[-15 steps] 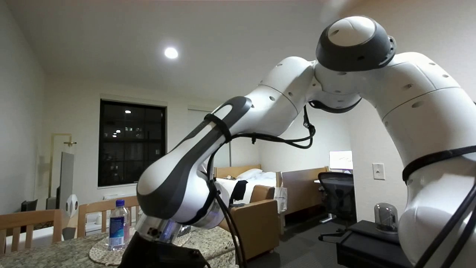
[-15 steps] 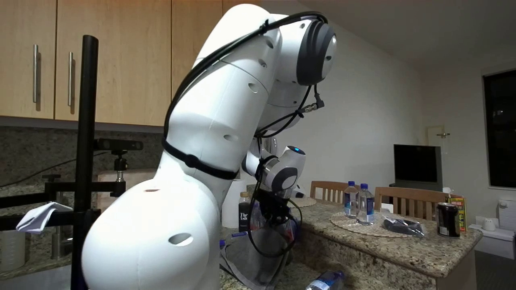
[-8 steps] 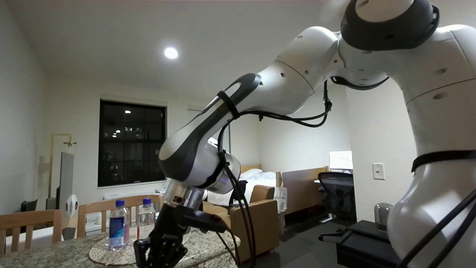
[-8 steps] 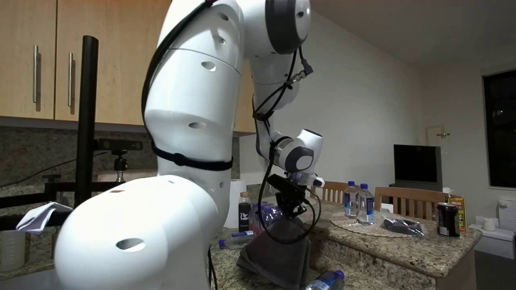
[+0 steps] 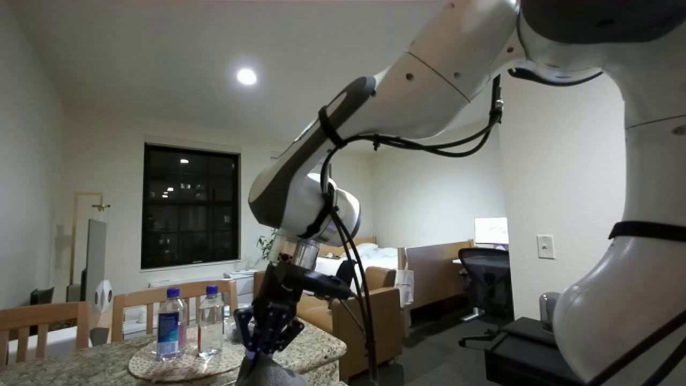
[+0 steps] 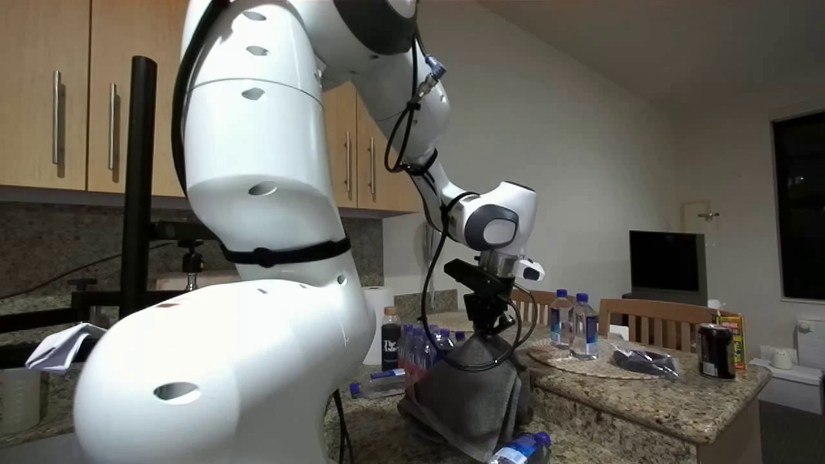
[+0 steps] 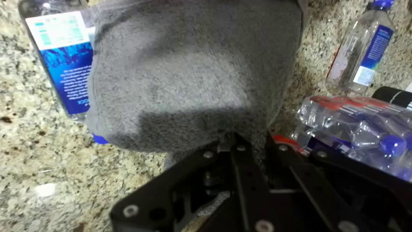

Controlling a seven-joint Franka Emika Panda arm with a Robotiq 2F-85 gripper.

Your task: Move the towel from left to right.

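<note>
The grey towel (image 6: 474, 394) hangs bunched from my gripper (image 6: 485, 330) in an exterior view, spreading downward over the lower granite counter. My gripper is shut on its upper part. In an exterior view, the towel's top (image 5: 270, 372) shows at the bottom edge below the gripper (image 5: 266, 343); the rest is cut off. In the wrist view, the towel (image 7: 193, 77) fills the upper middle, and a fold passes between the fingers (image 7: 257, 140). Its lower edge touches the counter.
A lying bottle (image 7: 69, 64) is partly covered by the towel in the wrist view. A wrapped bottle pack (image 7: 360, 125) and another lying bottle (image 7: 360, 51) are on the other side. The raised counter (image 6: 677, 403) holds upright bottles (image 6: 583, 328) and a can (image 6: 715, 353).
My gripper has moved up with the towel held, to the right in both exterior views. The towel has swung rightward toward the lying bottle, and its top has come into view beneath the gripper.
</note>
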